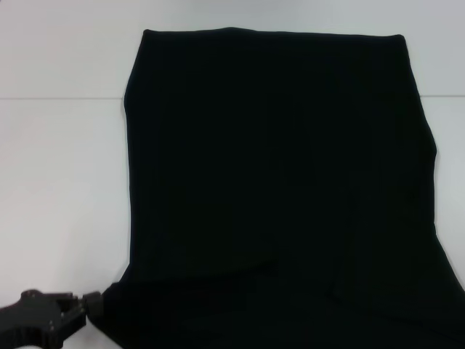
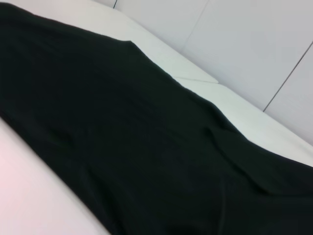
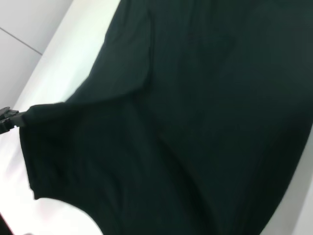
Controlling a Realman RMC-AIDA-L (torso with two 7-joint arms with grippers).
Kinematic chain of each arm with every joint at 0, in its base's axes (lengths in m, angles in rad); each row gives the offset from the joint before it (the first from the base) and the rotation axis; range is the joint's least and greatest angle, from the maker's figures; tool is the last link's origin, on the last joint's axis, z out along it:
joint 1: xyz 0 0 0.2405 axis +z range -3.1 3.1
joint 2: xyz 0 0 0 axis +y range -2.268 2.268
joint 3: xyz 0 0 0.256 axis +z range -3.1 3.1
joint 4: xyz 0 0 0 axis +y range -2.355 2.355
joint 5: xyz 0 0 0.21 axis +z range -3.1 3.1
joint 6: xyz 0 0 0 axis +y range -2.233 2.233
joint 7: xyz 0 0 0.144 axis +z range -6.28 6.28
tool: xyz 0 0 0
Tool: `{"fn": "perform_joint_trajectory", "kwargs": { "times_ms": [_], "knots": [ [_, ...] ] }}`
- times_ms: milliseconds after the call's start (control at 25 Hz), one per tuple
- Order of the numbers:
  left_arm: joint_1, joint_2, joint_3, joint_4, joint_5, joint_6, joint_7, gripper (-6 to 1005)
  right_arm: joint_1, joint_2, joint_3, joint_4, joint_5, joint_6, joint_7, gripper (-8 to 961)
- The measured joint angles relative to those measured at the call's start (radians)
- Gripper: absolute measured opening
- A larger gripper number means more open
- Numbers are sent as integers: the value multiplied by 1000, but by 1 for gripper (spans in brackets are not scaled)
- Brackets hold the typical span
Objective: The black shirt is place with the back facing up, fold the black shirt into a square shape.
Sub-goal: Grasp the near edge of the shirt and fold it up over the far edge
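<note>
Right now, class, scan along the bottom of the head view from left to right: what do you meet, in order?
Left end effector at the shirt's near-left corner → black shirt, which runs on to the right edge, lying on the white table. The right end effector is out of view.

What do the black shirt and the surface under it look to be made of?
The black shirt looks like soft matte knit fabric, perhaps cotton: it lies limp, with shallow creases and a folded-over edge near the left gripper, and shows no sheen. The table looks like smooth white laminate or painted board, hard and flat with a thin seam line; which exactly is unclear.
</note>
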Motion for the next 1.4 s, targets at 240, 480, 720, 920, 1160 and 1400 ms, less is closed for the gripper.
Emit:
{"fn": "perform_joint_trajectory", "kwargs": {
  "times_ms": [240, 480, 720, 920, 1160, 1400],
  "knots": [
    [-87, 25, -2, -14, -49, -27, -41, 60, 60, 5, 80, 1, 6, 35, -19, 67],
    [-277, 95, 8, -122, -72, -196, -107, 62, 153, 0, 146, 30, 49, 150, -13, 68],
    [-433, 135, 16, -227, -66, -425, -160, 65, 247, 2, 151, 83, 85, 375, 22, 67],
    [-518, 143, 78, -267, -66, -640, -218, 68, 333, -1, 142, 134, 86, 576, 57, 67],
    [-581, 146, 142, -317, -67, -854, -234, 71, 429, -1, 138, 199, 86, 805, 71, 67],
    [-630, 153, 153, -323, -73, -950, -234, 74, 502, 8, 130, 209, 86, 948, 89, 68]
  ]
}}
